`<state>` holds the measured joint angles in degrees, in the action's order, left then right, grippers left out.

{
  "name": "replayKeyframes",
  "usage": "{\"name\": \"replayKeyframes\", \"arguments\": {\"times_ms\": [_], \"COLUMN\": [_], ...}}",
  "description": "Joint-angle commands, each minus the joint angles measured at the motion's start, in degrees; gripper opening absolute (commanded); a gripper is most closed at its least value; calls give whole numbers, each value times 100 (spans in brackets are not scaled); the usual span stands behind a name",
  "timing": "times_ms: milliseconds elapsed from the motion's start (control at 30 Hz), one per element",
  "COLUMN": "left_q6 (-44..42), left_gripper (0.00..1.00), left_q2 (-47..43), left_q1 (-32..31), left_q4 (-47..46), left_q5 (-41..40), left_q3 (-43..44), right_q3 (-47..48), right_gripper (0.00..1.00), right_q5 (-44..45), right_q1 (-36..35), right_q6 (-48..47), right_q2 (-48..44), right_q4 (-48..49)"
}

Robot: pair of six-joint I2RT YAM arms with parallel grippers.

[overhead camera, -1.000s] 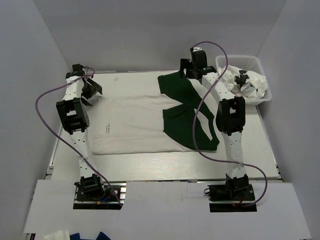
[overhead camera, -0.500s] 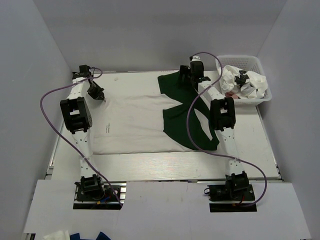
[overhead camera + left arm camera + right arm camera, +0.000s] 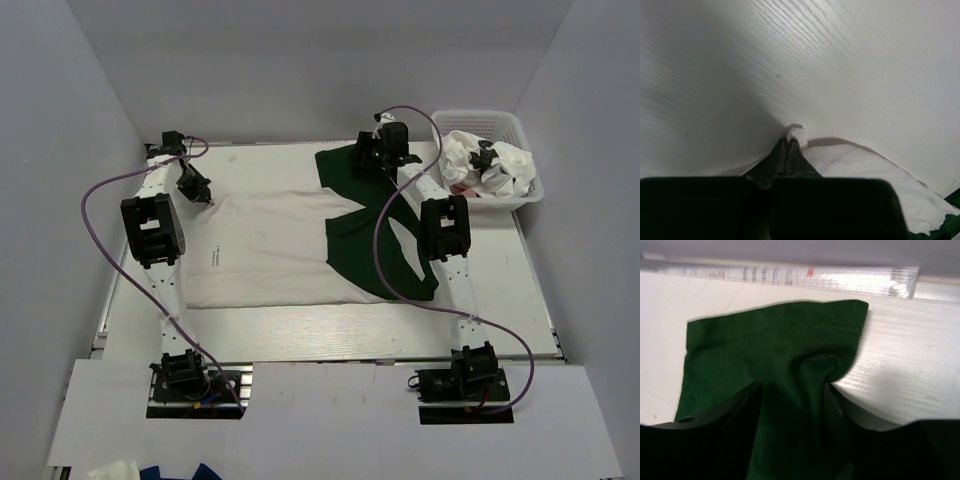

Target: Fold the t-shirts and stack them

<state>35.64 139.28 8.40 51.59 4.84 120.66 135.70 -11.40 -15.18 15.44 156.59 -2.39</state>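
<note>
The white t-shirt (image 3: 265,250) is spread flat on the worktop (image 3: 300,330). Its far left corner is pinched in the left hand (image 3: 788,144), which is clenched on a small nub of white cloth. The dark green sleeves and collar are at the white t-shirt's right edge. At its far sleeve the right hand (image 3: 792,390) is closing, with green cloth bunched between the spread fingers.

Bare table (image 3: 300,335) runs along the near edge in front of the white and green shirt (image 3: 375,235), and another strip lies free behind it, by the back wall (image 3: 300,80). The basket (image 3: 478,116) fills the far right corner, and purple cables (image 3: 84,212) loop over the left edge and the green sleeves.
</note>
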Motion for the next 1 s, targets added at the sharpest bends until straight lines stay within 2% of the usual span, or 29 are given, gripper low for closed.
{"name": "replayKeyframes", "arguments": {"times_ms": [0, 33, 67, 267, 367, 500, 633, 733, 967], "left_q6": [-214, -215, -311, -558, -768, -1032, -1366, -1647, -1824], "left_gripper": [0, 0, 0, 0, 0, 0, 0, 0, 0], "left_q2": [-428, -481, -481, -858, -1087, -1552, -1843, -2150, -3178], "left_q1": [-32, -32, -32, -32, -32, -85, -146, -208, -269], "left_q4": [211, 280, 281, 132, 79, 18, 17, 17, -114], "left_q5": [-124, -124, -124, 130, 184, 61, -97, -159, -791], "left_q3": [-51, 79, 133, -16, -218, -542, -798, -1088, -2282], "right_q3": [-104, -192, -428, -447, -1018, -2552, -3565, -4661, -6150], "right_gripper": [52, 1, 0, 0, 0, 0, 0, 0, 0], "right_q5": [-416, -346, -6, 120, 59, -90, 216, 330, 1034], "right_q1": [-29, -29, -46, -81, -125, -249, -398, -503, -679], "right_q6": [-234, -296, -357, -1271, -2103, -2870, -3336, -3521, -3390], "right_q2": [-365, -540, -638, -1376, -2079, -3683, -4698, -5558, -7149], "right_q4": [-350, -297, -184, -156, -262, -507, -894, -1044, -1413]}}
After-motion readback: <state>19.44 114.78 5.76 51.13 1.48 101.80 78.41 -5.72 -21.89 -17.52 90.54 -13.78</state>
